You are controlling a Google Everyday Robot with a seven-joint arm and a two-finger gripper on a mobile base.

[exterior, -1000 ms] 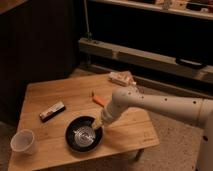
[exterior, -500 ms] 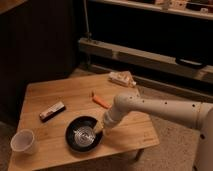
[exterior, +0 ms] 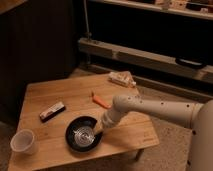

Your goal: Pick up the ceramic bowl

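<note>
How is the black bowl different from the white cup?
The bowl is black, wide and shallow; the cup is white, narrow and taller. The gripper is at the bowl's right rim; nothing is near the cup. Both stand upright on the table, open side up.

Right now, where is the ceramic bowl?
The ceramic bowl sits near the front edge of the wooden table, right of the white cup, with the gripper at its right rim.

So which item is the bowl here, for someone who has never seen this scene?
Start at the wooden table. Near its front edge, right of the white cup and below the dark bar, lies the bowl, with the gripper at its right rim. It is the only wide, glossy black dish, silvery rings inside.
</note>
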